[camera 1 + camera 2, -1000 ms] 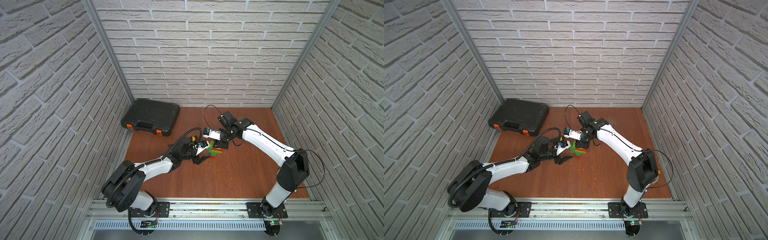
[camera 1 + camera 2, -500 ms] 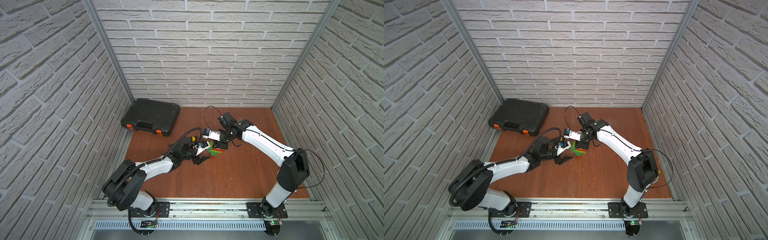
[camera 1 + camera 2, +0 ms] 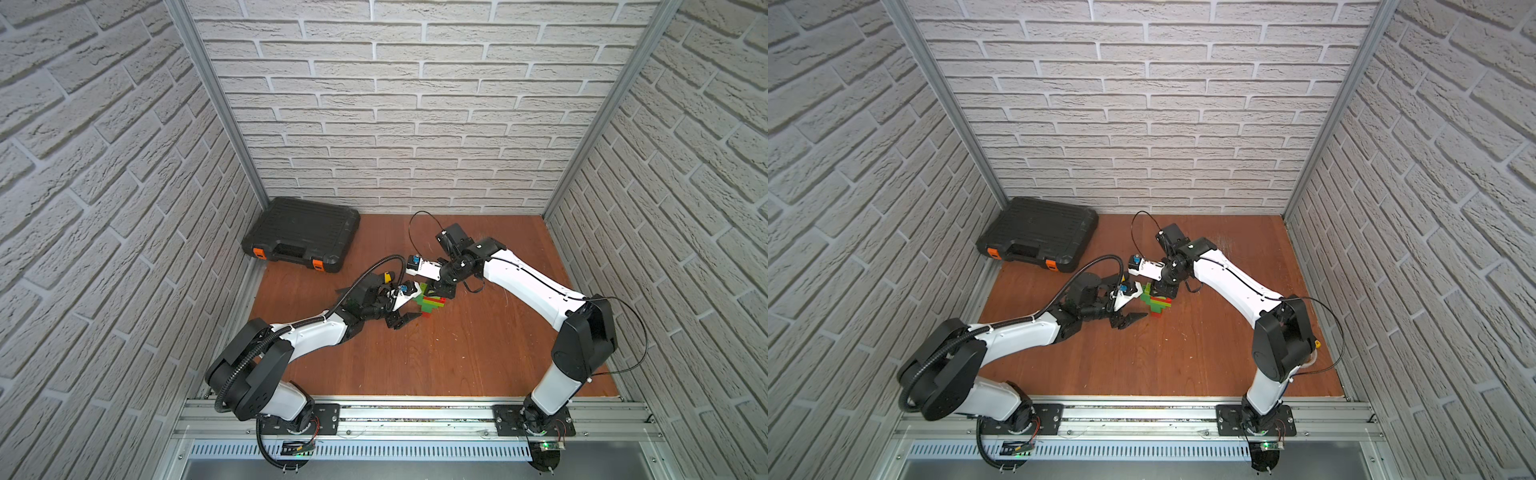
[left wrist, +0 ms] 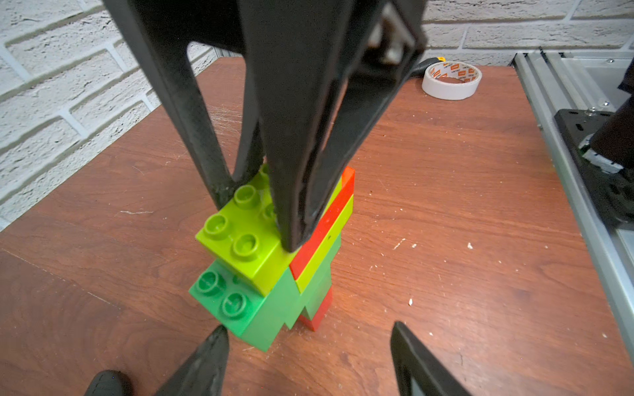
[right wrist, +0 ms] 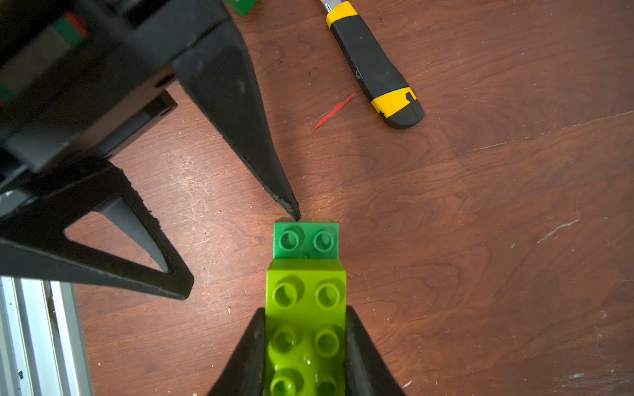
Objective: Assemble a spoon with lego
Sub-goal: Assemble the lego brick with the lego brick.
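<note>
The spoon (image 4: 274, 305) is standing upright on its red end, green tiers widening upward; a lime brick (image 4: 255, 265) is capping it.

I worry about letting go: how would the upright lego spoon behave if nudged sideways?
Likely to tip: the spoon stands on its narrow red end, wide head on top. Probably stiff, being studded bricks pressed together; glossy sides may slip.

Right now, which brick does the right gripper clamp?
The topmost lime green oblong brick; the dark green brick beneath it lies outside the grip.
</note>
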`<state>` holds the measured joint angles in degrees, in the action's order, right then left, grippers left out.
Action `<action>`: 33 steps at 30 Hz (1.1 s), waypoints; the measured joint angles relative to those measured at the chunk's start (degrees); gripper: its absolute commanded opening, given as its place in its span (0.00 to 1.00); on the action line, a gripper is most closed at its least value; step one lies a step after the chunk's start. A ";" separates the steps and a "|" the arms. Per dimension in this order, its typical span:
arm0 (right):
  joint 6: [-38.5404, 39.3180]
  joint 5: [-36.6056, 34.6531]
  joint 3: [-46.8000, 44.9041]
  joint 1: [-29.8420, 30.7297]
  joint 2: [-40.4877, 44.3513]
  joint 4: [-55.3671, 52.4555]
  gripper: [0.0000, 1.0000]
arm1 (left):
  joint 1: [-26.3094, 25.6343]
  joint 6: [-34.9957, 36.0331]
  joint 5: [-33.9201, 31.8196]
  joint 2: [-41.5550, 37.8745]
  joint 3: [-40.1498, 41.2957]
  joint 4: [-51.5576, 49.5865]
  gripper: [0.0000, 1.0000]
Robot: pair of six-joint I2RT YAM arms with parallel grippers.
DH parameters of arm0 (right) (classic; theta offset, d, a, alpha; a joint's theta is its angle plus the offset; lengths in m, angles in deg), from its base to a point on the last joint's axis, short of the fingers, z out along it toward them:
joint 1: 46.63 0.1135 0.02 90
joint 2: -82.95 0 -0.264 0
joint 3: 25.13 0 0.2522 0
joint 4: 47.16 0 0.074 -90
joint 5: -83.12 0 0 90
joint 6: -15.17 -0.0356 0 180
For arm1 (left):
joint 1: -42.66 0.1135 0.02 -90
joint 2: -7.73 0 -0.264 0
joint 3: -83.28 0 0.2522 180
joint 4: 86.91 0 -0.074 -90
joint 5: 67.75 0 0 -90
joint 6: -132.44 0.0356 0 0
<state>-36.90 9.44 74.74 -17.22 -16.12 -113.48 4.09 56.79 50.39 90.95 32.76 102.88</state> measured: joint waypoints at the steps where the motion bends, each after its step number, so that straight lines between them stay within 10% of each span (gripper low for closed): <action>1: -0.02 0.09 0.09 -0.02 0.00 -0.11 0.19 | 0.00 0.00 0.00 0.00 0.00 0.00 0.74; 19: -3.67 -4.31 0.02 0.07 -1.53 -1.77 0.75 | 0.17 -0.02 -1.73 -1.77 0.02 -3.02 0.74; 33: -5.16 -2.91 -0.52 0.44 9.75 -0.68 0.80 | 8.63 -0.44 -9.81 -18.67 -4.31 -30.99 0.75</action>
<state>-42.06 6.53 74.21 -16.79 -6.37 -114.15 12.72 56.35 40.58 72.28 28.46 71.89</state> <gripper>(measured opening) 0.789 0.748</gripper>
